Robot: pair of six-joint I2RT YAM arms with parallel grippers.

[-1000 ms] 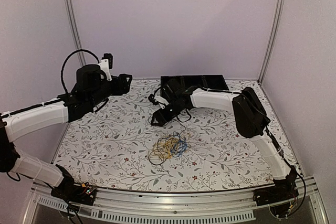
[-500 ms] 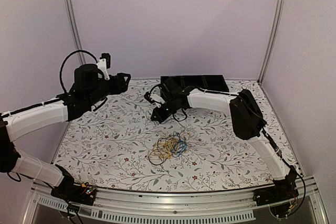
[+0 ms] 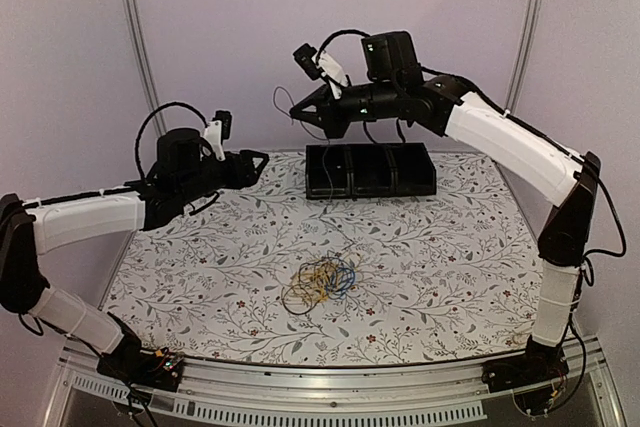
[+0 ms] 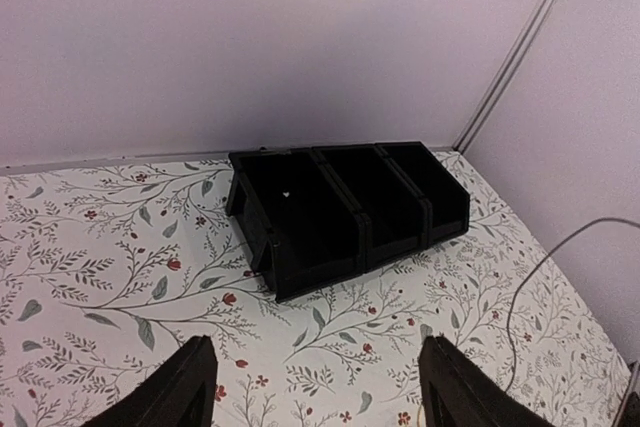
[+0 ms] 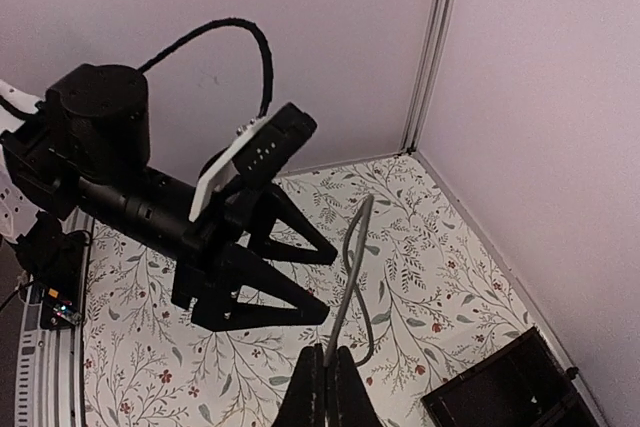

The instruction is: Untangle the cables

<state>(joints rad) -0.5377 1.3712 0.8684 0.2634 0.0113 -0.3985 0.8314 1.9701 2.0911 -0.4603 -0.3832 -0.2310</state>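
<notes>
Floral table (image 3: 200, 277) | cables (image 3: 320, 284) heaped at centre, 6 o'clock of bin (image 3: 370, 169) | my right gripper (image 3: 297, 114), low beside them a second ago, now high at 12, clamped on one grey cord (image 5: 352, 267), seemingly pulled free | left gripper (image 3: 262, 158) at 9, spread, empty

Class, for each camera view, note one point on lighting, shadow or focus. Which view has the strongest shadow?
Top external: soft, even light; the cables cast no clear shadow. Left wrist: strongest shadow, a dim patch on the wall above the black bin. Right wrist: the grey cable pinched in the jaws looks soft near the lens; the left arm behind is crisper.
</notes>
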